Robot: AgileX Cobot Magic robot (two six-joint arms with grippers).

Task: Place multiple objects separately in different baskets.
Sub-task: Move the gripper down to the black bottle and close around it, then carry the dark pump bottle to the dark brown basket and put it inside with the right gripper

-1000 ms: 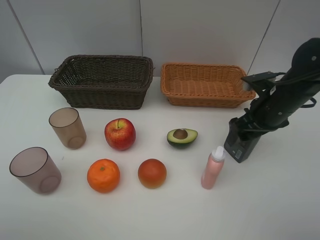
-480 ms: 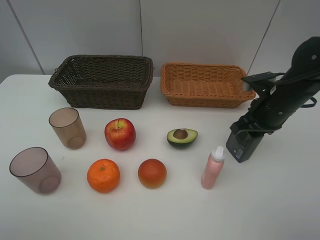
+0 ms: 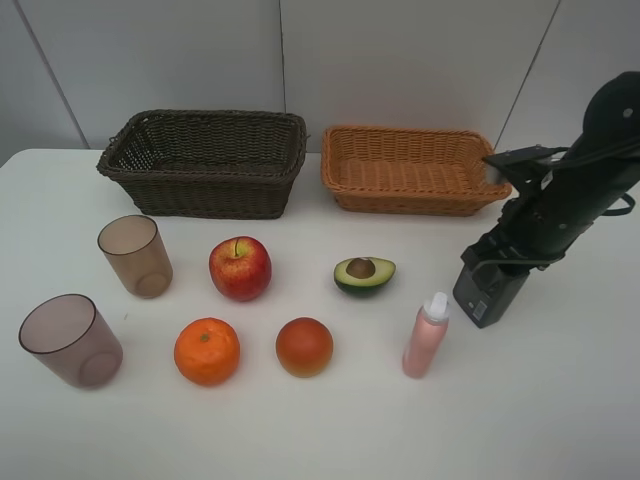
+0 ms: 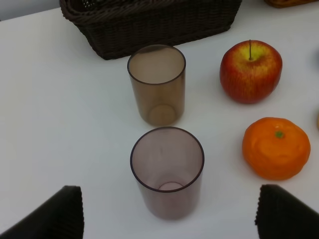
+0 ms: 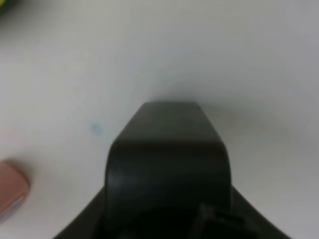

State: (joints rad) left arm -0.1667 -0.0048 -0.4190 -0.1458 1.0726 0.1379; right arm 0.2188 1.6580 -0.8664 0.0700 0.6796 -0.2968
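Right gripper (image 3: pixel 488 300) has edged slightly away from pink spray bottle (image 3: pixel 426 336), near right edge of table (image 3: pixel 560 400) | its grip cannot be told, view blurred | left gripper (image 4: pixel 170 191) released, holding nothing.

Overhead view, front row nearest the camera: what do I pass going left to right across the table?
translucent brownish cup → orange → orange-red fruit → pink spray bottle
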